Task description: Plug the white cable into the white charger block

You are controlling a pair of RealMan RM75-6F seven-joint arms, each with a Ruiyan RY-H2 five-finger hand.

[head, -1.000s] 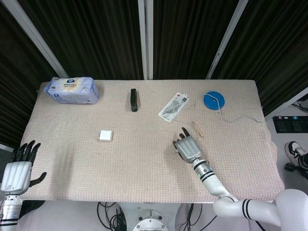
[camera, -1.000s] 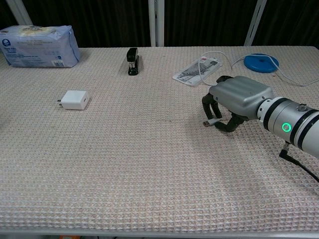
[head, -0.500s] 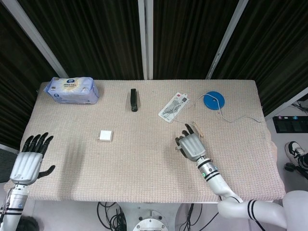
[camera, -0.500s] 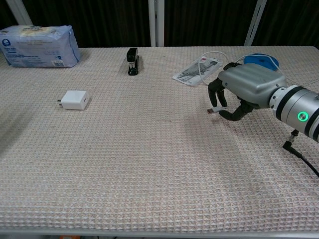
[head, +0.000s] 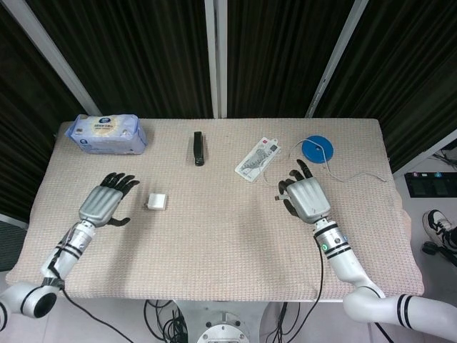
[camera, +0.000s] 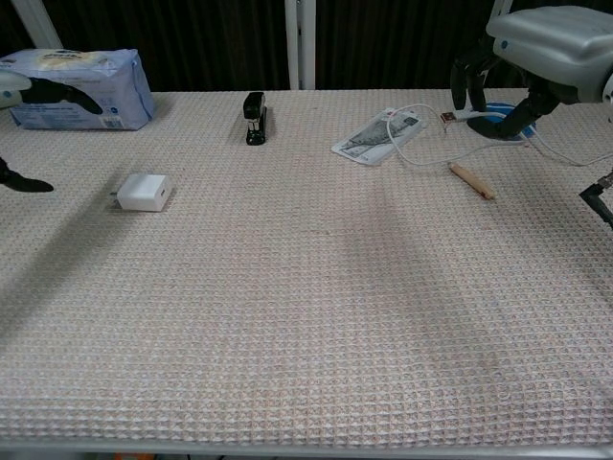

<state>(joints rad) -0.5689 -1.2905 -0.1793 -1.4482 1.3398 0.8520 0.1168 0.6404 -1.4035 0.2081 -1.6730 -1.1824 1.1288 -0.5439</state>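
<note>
The white charger block lies on the woven mat, left of the middle. My left hand hovers just left of it with fingers spread and nothing in them. My right hand is raised above the right side of the table and pinches the white cable's plug, which points left. The cable trails back past the blue disc toward the table's right edge.
A tissue pack sits at the back left. A black stapler and a flat printed packet lie along the back. A small wooden stick rests below the right hand.
My right hand has lifted the plug off the mat, up and toward the back right. My left hand has come in from the table's left edge to beside the charger block.
</note>
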